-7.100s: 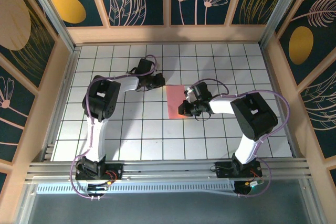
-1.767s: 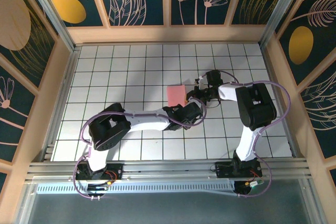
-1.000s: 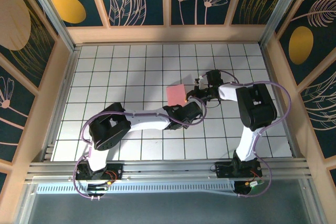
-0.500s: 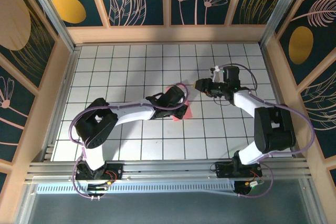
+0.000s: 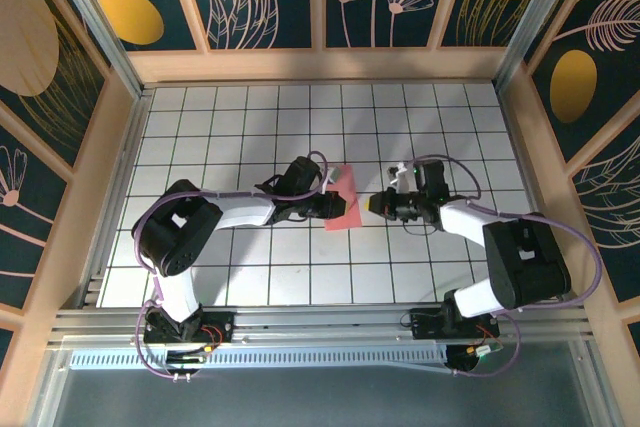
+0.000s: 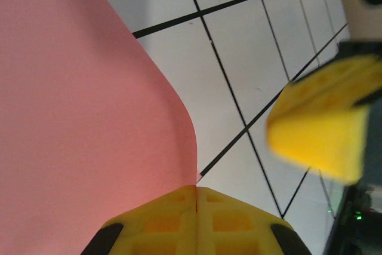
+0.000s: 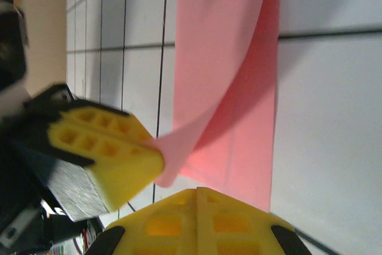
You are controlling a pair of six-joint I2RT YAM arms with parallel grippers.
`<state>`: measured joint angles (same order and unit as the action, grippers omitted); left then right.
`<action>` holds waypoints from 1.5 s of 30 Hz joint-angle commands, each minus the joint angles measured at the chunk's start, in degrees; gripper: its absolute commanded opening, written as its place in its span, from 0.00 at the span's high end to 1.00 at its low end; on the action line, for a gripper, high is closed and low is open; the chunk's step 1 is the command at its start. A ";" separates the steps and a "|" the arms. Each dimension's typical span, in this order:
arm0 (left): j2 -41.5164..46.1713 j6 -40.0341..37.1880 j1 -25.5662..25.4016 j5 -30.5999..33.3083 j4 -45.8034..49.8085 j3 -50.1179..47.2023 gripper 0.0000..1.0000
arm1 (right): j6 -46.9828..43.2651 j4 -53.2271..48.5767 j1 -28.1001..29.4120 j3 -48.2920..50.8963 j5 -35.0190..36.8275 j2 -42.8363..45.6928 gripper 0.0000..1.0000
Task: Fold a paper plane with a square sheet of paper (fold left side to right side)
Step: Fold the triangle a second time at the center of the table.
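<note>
The square sheet of paper [image 5: 349,193] is salmon pink and lies on the white grid table [image 5: 240,127] between the two arms. One layer lies flat [image 7: 256,147]. Another layer curls up from it [image 7: 209,58]. My left gripper [image 5: 326,204] is shut on the tip of that raised layer, and its yellow fingers [image 7: 101,147] pinch the paper there. In the left wrist view the sheet [image 6: 77,106] runs into the shut left gripper [image 6: 197,190]. My right gripper [image 5: 376,204] is shut on nothing, right of the sheet. The right gripper [image 7: 197,192] points at the sheet's near edge.
Wooden walls [image 5: 320,65] close in the table at the back and on both sides. A metal rail [image 5: 300,319] carrying the arm bases runs along the front. The right gripper's yellow fingers [image 6: 319,123] hang close to the left gripper's.
The left gripper has moved right to the sheet and risen, lifting a layer. The right gripper has risen and moved right, away from the sheet, opening and shutting on the way.
</note>
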<state>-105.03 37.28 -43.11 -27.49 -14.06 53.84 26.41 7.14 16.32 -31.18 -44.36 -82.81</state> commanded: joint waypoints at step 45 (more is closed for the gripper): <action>0.47 -6.30 5.88 1.50 8.67 0.86 1.00 | -1.81 -8.31 6.98 -4.42 10.96 -13.17 1.00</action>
<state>-105.16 33.21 -38.13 -26.81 -8.01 53.04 25.80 2.17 22.72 -35.31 -37.45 -93.82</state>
